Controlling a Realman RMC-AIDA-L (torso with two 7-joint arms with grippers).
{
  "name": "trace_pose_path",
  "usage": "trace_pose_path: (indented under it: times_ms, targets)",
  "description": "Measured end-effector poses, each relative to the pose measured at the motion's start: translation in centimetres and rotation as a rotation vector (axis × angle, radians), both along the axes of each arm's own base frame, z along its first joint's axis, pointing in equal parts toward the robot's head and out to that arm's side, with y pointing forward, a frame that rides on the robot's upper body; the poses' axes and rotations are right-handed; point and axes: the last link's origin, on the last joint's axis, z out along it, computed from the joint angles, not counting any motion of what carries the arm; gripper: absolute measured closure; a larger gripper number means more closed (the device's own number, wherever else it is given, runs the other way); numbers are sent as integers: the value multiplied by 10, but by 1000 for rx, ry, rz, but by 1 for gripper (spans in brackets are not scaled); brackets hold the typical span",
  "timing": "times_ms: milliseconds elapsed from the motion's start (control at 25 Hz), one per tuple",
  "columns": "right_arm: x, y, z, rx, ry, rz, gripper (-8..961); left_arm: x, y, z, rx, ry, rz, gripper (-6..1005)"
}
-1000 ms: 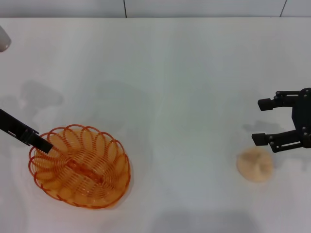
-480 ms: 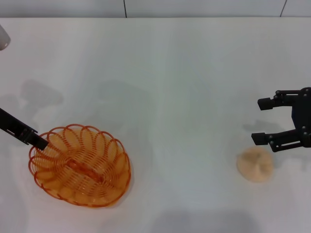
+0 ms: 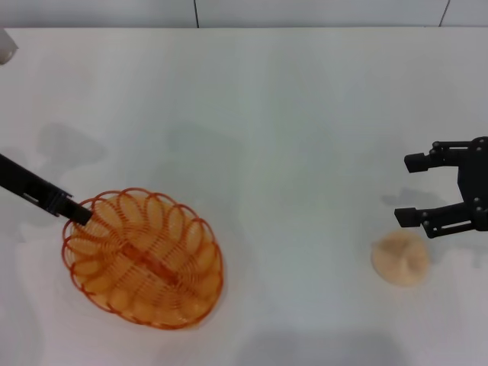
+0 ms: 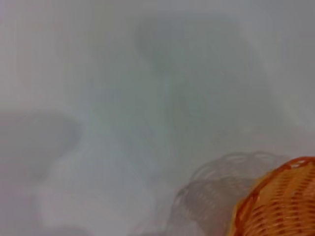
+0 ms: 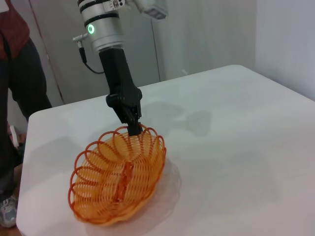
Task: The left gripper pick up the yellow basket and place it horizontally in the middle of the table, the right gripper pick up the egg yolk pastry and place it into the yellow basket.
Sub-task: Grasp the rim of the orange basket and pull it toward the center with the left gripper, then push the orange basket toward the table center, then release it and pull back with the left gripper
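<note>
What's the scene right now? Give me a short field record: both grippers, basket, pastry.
left gripper: shut on the rim of the yellow basket, on the table's left side
yellow basket: tilted, lifted at the gripped end, left of the table's middle
right gripper: open, on the right, just behind the pastry
egg yolk pastry: on the table, untouched, not in the basket

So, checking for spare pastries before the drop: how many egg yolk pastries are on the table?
1. The egg yolk pastry lies on the table near its right side, just below the open right gripper. None in the yellow basket.
</note>
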Motion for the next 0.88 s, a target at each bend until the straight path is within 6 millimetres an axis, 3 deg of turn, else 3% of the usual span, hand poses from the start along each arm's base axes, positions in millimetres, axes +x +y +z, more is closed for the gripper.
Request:
trace_pose_path:
  times_ms: [880]
  targets:
    - [-1, 2, 2, 10, -3, 4, 98, 34, 26, 1, 163, -99, 223, 941]
